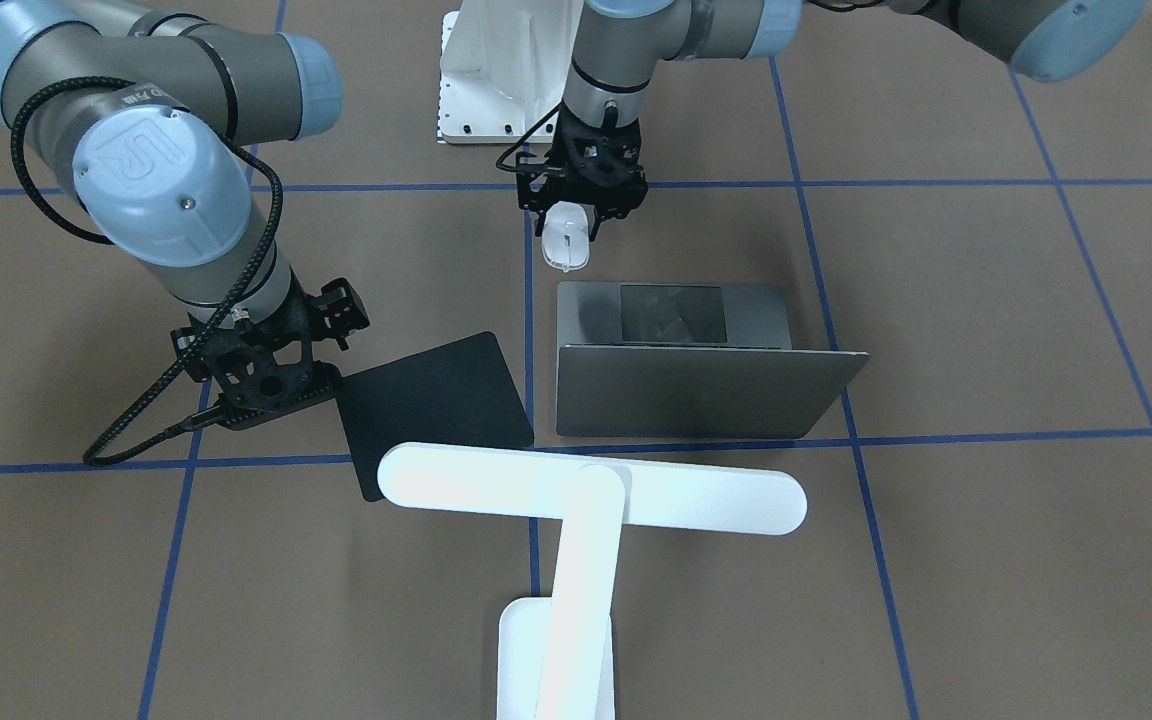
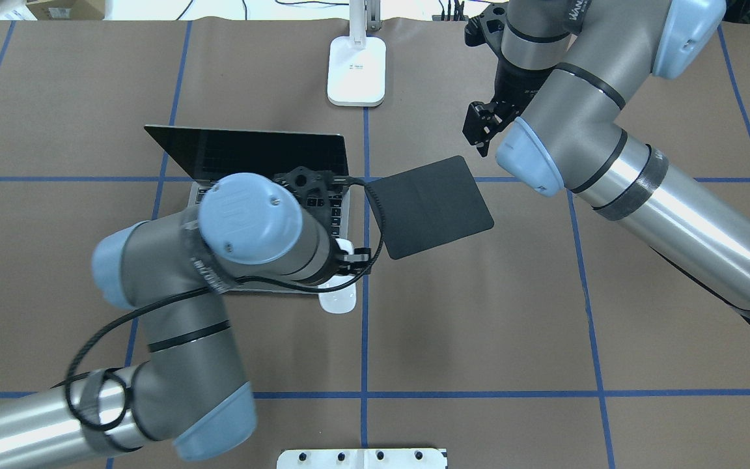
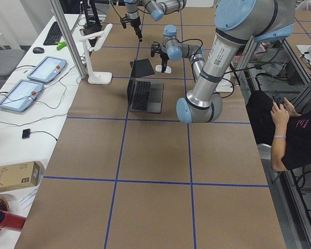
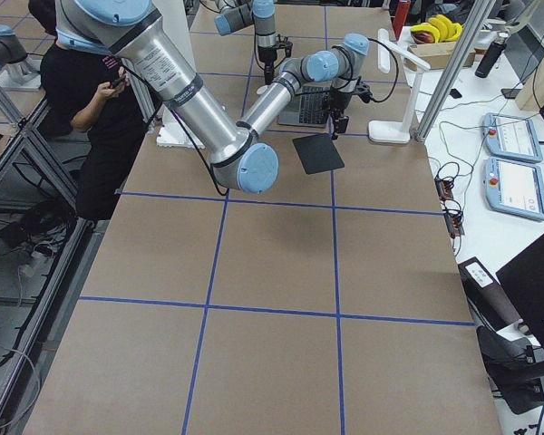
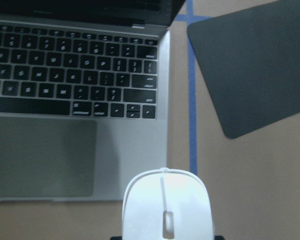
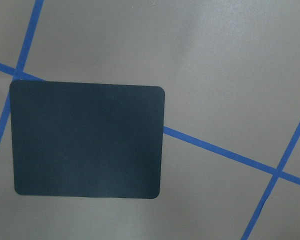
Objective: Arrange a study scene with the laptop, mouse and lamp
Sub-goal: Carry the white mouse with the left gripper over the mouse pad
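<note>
The laptop sits open on the table and the lamp stands beyond it, so both look done. The black mat lies beside the laptop. The left hand pinches the mouse, seemingly lifted, near the laptop's corner and not yet on the mat. The right hand is spread.

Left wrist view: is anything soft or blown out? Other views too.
Left wrist view: glossy white oval mouse is overexposed and soft, dark-grey metal laptop keys slightly blurred. Front-facing view: white T-shaped desk lamp head nearly blown out, the trackpad dark. Right wrist view: thin black rectangular mat sharp, evenly lit.
</note>
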You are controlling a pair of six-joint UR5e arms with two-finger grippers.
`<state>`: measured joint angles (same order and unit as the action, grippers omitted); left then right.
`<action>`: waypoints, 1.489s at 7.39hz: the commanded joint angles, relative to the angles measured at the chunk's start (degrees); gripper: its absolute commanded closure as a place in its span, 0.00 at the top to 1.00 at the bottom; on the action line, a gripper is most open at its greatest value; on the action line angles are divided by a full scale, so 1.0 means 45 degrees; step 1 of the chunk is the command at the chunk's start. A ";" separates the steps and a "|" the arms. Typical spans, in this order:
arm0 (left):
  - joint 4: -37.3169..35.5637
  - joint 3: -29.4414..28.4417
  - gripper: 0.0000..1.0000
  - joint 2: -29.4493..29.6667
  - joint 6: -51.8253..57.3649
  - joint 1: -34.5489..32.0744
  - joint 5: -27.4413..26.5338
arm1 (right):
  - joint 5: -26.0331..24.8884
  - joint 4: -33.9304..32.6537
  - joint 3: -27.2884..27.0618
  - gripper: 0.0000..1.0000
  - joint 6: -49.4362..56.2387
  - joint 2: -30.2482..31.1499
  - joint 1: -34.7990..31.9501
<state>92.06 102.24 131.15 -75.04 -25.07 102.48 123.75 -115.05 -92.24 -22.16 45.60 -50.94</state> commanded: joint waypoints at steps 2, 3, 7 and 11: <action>0.0714 -0.2790 0.63 0.2080 -0.0159 -0.0152 0.0000 | 0.0077 0.0000 -0.0049 1.00 0.0022 0.0042 -0.0087; 0.1197 -0.3784 0.63 0.2666 -0.0199 -0.0307 -0.0019 | 0.0077 0.0000 -0.0049 1.00 0.0022 0.0042 -0.0087; 0.2667 -0.5882 0.63 0.3413 -0.0160 -0.1049 -0.0019 | 0.0058 -0.0019 -0.0650 1.00 0.0738 0.0565 -0.0262; 0.3331 -0.6879 0.63 0.3785 -0.0663 -0.1167 -0.0039 | 0.0272 -0.0020 -0.1142 1.00 0.2265 0.1368 -0.1257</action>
<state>106.63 72.27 147.71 -76.41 -30.16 102.37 124.68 -115.13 -96.76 -13.88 50.66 -55.37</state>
